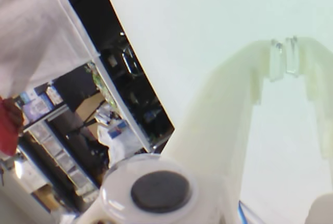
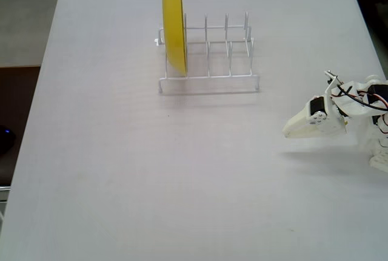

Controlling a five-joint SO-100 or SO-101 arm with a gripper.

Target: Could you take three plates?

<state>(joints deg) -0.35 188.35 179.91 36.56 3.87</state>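
Gripper (image 1: 285,73) fingertips nearly touching, nothing held | rack (image 2: 209,61) carries only the yellow plate (image 2: 174,21), standing on edge in its left slot in the fixed view | three plates nowhere in view | advice: leave yellow alone, stay folded at table's right edge.

The arm sits folded low at the right edge of the fixed view, its white links bunched together with dark and red wires looping over the top. The gripper (image 2: 290,131) points left, slanting down toward the tabletop and just above it, casting a soft shadow below. In the wrist view the gripper (image 1: 285,57) reaches up toward the top right, its two pale fingers closed tip to tip, nothing between them.
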